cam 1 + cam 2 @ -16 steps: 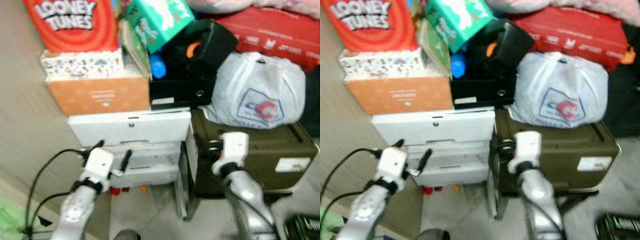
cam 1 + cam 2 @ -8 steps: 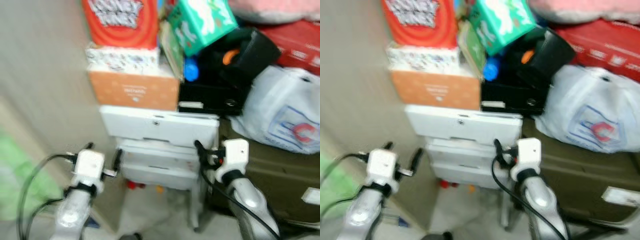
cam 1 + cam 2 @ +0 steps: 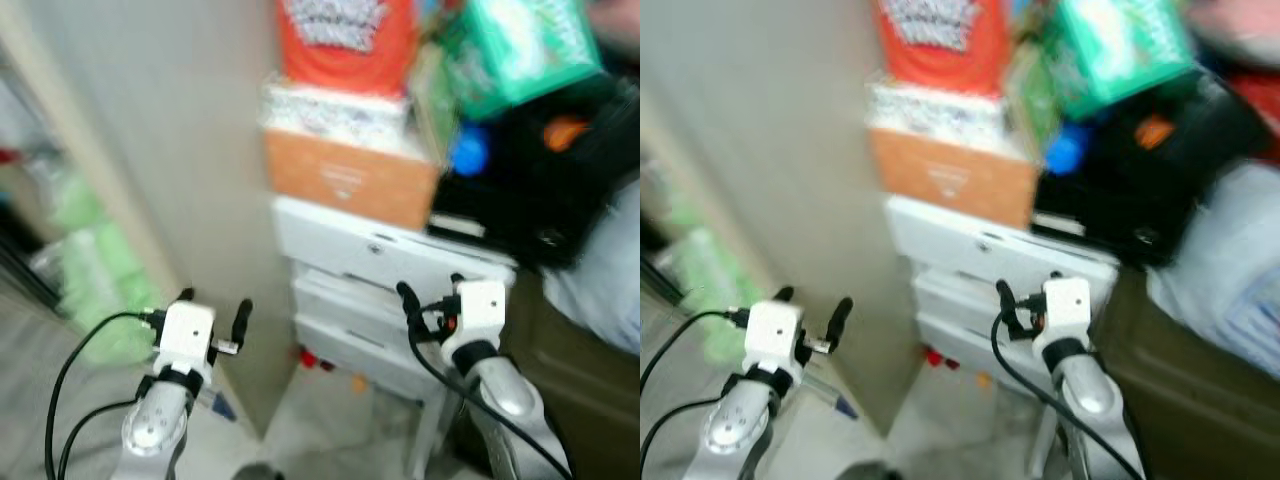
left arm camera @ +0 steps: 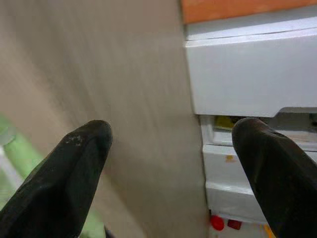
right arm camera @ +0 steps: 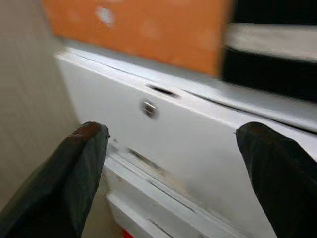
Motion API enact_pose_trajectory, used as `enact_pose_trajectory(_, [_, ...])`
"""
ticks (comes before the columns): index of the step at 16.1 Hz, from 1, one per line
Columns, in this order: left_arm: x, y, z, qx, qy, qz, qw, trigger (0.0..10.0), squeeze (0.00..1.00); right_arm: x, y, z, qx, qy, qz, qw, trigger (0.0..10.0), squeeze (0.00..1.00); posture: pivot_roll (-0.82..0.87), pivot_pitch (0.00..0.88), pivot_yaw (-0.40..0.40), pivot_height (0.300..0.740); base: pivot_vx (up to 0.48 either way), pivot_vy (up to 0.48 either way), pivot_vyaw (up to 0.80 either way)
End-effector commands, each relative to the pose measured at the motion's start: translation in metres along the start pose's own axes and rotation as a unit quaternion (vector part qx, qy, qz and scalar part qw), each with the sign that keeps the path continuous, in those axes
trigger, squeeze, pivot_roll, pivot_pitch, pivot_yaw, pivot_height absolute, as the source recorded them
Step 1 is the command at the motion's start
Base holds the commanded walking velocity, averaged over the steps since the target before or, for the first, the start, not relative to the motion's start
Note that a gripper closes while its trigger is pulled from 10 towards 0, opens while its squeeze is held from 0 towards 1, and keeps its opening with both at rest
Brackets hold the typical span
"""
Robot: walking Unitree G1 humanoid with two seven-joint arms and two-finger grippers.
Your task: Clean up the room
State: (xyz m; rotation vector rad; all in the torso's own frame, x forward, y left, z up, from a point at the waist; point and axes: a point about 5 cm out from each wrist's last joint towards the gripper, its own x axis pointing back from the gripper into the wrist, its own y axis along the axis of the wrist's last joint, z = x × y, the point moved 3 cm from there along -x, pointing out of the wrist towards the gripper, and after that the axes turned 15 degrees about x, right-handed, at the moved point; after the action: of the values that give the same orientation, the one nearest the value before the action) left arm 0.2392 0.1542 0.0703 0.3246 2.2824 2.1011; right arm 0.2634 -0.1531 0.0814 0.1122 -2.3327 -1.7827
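A white drawer cabinet (image 3: 385,265) stands just ahead of the right tool (image 3: 432,300), and the stuff to tidy is piled on top of it. An orange box (image 3: 350,180) sits on the cabinet, up above the right tool. A white patterned box (image 3: 335,115) lies on the orange one, and a red box (image 3: 345,40) stands on top of that. A green pack (image 3: 520,50) leans higher up and further to the right tool's right. A black bin (image 3: 545,190) sits beside the orange box, with something blue (image 3: 468,155) and something orange (image 3: 566,130) in it. Everything looks blurry.

The right tool is held up in front of the cabinet's drawers. Its two black fingers (image 5: 69,183) are spread wide and hold nothing.

The left tool (image 3: 213,305) is up in front of a plain beige wall (image 3: 170,150), with the cabinet off to its right. Its fingers (image 4: 59,183) are spread wide too, with nothing between them.

Small red bits (image 3: 310,360) lie on the floor (image 3: 320,430) under the cabinet, below the right tool. Green bags (image 3: 90,290) sit far to the left of the left tool.
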Motion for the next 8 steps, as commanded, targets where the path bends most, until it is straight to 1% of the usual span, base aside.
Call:
enact_pose_trajectory(1, [0.002, 0.001, 0.011, -0.002, 0.017, 0.004, 1.0, 10.0, 0.0, -0.001, 0.007, 0.007, -0.002, 0.01, -0.009, 1.0, 10.0, 0.0, -0.04, 0.0, -0.003, 0.74, 0.0, 0.0, 0.77])
enact_pose_trajectory(3, [0.003, -0.001, 0.014, 0.0, 0.022, 0.007, 1.0, 10.0, 0.0, 0.003, 0.002, 0.003, 0.002, 0.005, -0.001, 1.0, 10.0, 0.0, -0.04, 0.0, -0.003, 0.74, 0.0, 0.0, 0.77])
enact_pose_trajectory(5, [0.003, 0.001, 0.016, -0.001, 0.026, 0.004, 1.0, 10.0, 0.0, 0.013, -0.001, -0.003, 0.004, 0.0, 0.005, 1.0, 10.0, 0.0, -0.04, 0.0, -0.005, 0.74, 0.0, 0.0, 0.77])
enact_pose_trajectory(7, [0.002, 0.002, 0.017, -0.004, 0.031, 0.0, 0.999, 10.0, 0.0, 0.021, -0.004, -0.005, 0.005, 0.002, 0.013, 1.0, 10.0, 0.0, -0.04, 0.0, -0.004, 0.74, 0.0, 0.0, 0.77])
enact_pose_trajectory(8, [0.004, 0.005, 0.017, -0.005, 0.035, -0.003, 0.999, 10.0, 0.0, 0.027, -0.011, -0.003, 0.012, 0.015, 0.023, 1.0, 10.0, 0.0, -0.04, 0.0, -0.001, 0.74, 0.0, 0.0, 0.77])
